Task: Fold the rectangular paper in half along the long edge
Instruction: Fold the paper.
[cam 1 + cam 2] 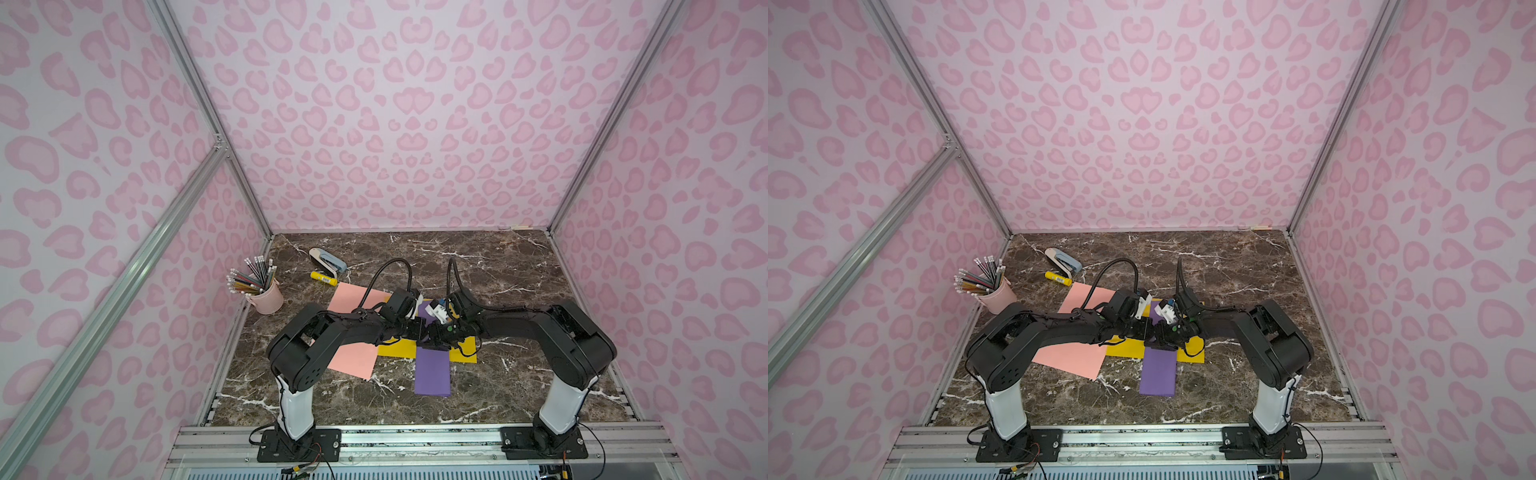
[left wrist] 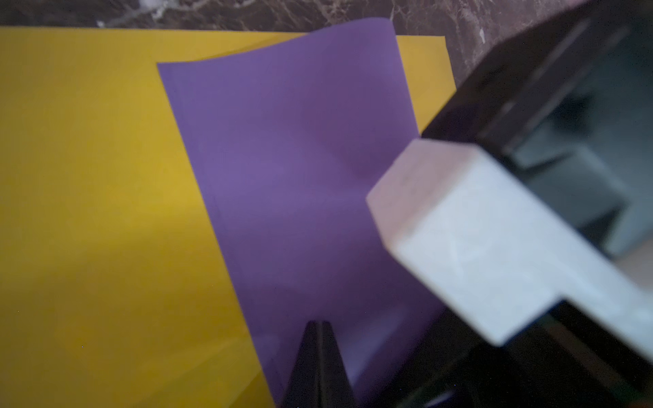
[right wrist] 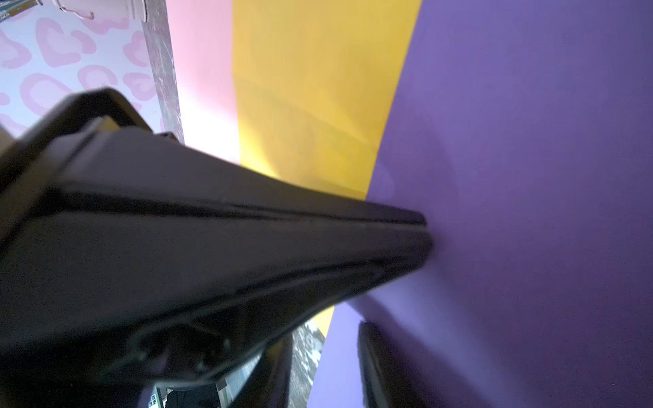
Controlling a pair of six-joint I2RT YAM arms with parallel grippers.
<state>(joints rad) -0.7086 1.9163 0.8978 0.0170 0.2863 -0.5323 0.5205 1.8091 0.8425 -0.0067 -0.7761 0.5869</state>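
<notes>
The purple paper [image 1: 432,372] [image 1: 1158,374] is a narrow strip lying across a yellow sheet [image 1: 399,347] at the table's middle. Both arms meet over its far half and hide that part in both top views. My left gripper [image 2: 319,326] is shut, and its joined tips press on the purple paper [image 2: 300,159]; the right wrist view shows the same black tips [image 3: 422,235] touching the sheet. My right gripper [image 3: 321,367] stands open right beside it, low over the paper's edge, with marble and purple paper [image 3: 530,176] showing in the gap. The paper's far corner curls up slightly.
A pink sheet [image 1: 353,357] lies under the yellow one on the left. A pink cup of pencils [image 1: 266,299], a stapler [image 1: 328,259] and a yellow marker [image 1: 324,278] sit at the back left. Patterned walls enclose the marble table [image 1: 519,374].
</notes>
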